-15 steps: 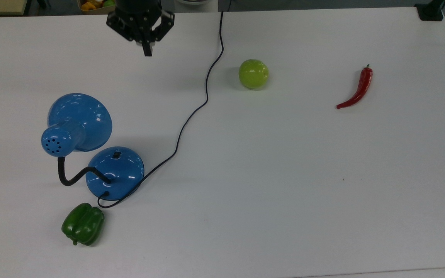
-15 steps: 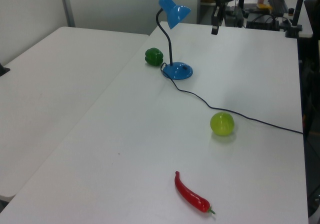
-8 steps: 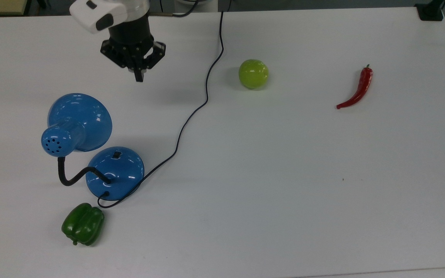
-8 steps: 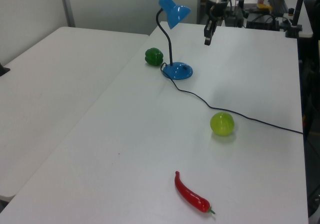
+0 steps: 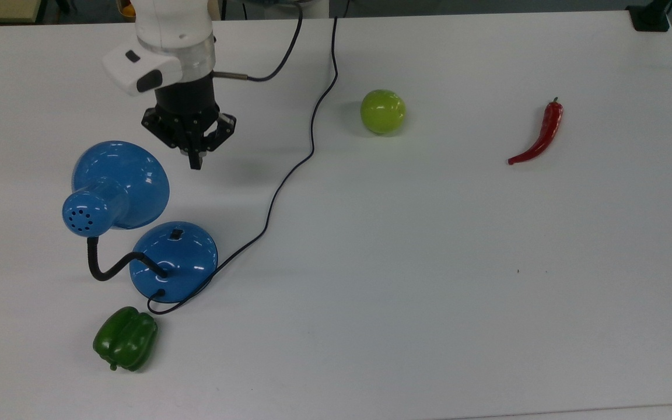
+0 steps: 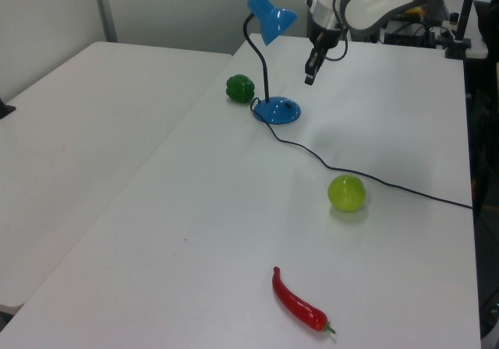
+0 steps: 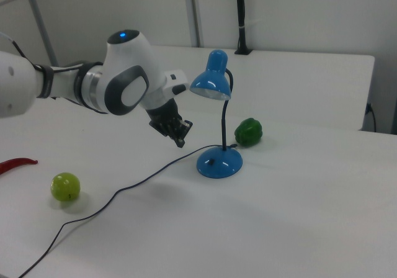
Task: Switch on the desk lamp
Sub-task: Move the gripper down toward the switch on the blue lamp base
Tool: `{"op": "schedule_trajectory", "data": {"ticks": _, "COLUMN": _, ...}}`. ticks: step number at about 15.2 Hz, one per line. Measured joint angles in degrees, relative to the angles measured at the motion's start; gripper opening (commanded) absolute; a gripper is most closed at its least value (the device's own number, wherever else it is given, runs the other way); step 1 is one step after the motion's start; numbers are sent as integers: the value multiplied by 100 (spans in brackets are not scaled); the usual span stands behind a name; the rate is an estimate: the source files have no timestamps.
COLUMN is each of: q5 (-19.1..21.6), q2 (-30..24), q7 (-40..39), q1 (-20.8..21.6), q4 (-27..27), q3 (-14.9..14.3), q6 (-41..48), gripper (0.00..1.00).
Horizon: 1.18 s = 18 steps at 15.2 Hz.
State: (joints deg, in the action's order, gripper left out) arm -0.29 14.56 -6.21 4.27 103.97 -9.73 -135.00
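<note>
1. The white table lay bare beneath my gripper, whose fingers were pressed together, holding nothing.
2. The glossy blue cone-shaded desk lamp stood below and ahead of my fingertips, unlit.
3. I judged that drifting sideways risked knocking its shade rather than pressing the small black switch.

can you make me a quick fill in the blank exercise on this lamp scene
1. The desk lamp has a round base of the colour ____.
2. In the top view, the vegetable lying just below the lamp's base is a green ____.
3. The thin black cord runs across the table between the gripper and the green ____.

Missing words: blue; pepper; apple
</note>
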Motion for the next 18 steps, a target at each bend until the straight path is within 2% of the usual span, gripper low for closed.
{"op": "schedule_trajectory", "data": {"ticks": 10, "q5": 0, "q2": 698, "q7": 0, "q1": -179, "q4": 15, "q3": -23, "q6": -1688, "gripper": 0}}
{"op": "schedule_trajectory", "data": {"ticks": 18, "q5": 0, "q2": 944, "q7": 0, "q1": -231, "q4": 15, "q3": -25, "q6": -2116, "gripper": 0}}
